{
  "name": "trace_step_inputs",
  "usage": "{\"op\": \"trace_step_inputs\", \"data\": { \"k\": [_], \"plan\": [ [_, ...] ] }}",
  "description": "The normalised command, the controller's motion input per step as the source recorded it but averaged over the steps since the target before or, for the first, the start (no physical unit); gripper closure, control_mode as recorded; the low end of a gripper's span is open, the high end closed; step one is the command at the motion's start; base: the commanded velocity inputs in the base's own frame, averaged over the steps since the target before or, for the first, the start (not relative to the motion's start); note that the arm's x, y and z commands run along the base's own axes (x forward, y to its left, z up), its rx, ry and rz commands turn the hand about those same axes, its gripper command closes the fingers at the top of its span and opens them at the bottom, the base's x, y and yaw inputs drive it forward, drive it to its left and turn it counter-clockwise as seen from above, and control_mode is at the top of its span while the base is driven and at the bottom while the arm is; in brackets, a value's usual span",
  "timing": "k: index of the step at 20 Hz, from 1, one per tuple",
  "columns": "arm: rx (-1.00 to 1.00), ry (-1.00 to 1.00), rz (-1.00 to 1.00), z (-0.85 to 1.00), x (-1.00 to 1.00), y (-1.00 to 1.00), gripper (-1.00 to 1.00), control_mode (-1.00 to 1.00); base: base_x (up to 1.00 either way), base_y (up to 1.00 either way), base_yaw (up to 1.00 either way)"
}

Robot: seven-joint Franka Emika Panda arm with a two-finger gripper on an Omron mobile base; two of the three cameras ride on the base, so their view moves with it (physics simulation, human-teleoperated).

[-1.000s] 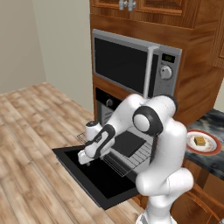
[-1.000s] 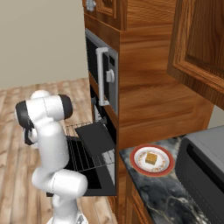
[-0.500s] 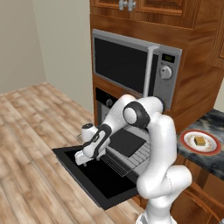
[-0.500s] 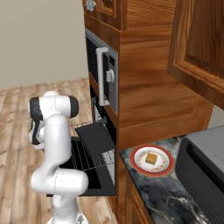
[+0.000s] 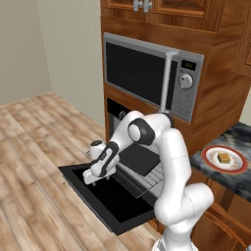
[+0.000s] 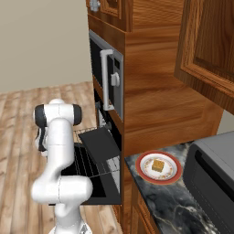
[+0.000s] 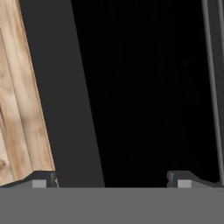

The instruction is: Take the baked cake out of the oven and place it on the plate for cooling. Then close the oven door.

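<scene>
Gripper: my gripper [image 5: 93, 177] hangs low over the oven door [image 5: 110, 198], pointing down at it; in the hand view [image 7: 111, 177] I see its two fingertips spread wide apart with nothing between them.
Oven door: it lies dropped flat, fully open, a black panel directly beneath the jaws. In the hand view the dark glass sits between and beyond the fingertips, and the door's grey edge strip runs just beside one fingertip.
Floor: wooden floor [image 7: 17, 109] shows past that edge strip, to the outside of the jaws.
Oven: the oven [image 5: 117, 115] stands open behind my arm, set in wooden cabinetry below the microwave [image 5: 152, 73].
Rack and tray: a wire rack [image 6: 89, 157] is pulled out over the door, near the jaws, with a flat dark baking tray [image 5: 139, 159] lying on it.
Baked cake: the baked cake [image 6: 158, 165] sits on the plate [image 6: 145, 172], well apart from the jaws, off to the side.
Plate: it rests on the dark stone counter [image 6: 169, 201] beside the oven cabinet.
</scene>
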Motion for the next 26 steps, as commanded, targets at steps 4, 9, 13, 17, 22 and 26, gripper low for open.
{"op": "trace_step_inputs", "data": {
  "k": [4, 9, 13, 17, 22, 26],
  "plan": [
    [0.00, 0.00, 0.00, -0.37, 0.37, 0.00, -1.00, -1.00, 0.00, 0.00, 0.00],
    [0.00, 0.00, 0.00, -0.36, 0.40, 0.00, -1.00, -1.00, 0.00, 0.00, 0.00],
    [0.00, 0.00, 0.00, -0.32, 0.44, -0.03, -1.00, -1.00, 0.00, 0.00, 0.00],
    [0.00, 0.00, 0.00, -0.31, 0.49, -0.08, -1.00, -1.00, 0.00, 0.00, 0.00],
    [0.00, 0.00, 0.00, -0.32, 0.49, -0.11, -1.00, -1.00, 0.00, 0.00, 0.00],
    [0.00, 0.00, 0.00, -0.33, 0.46, -0.11, -1.00, -1.00, 0.00, 0.00, 0.00]
  ]
}}
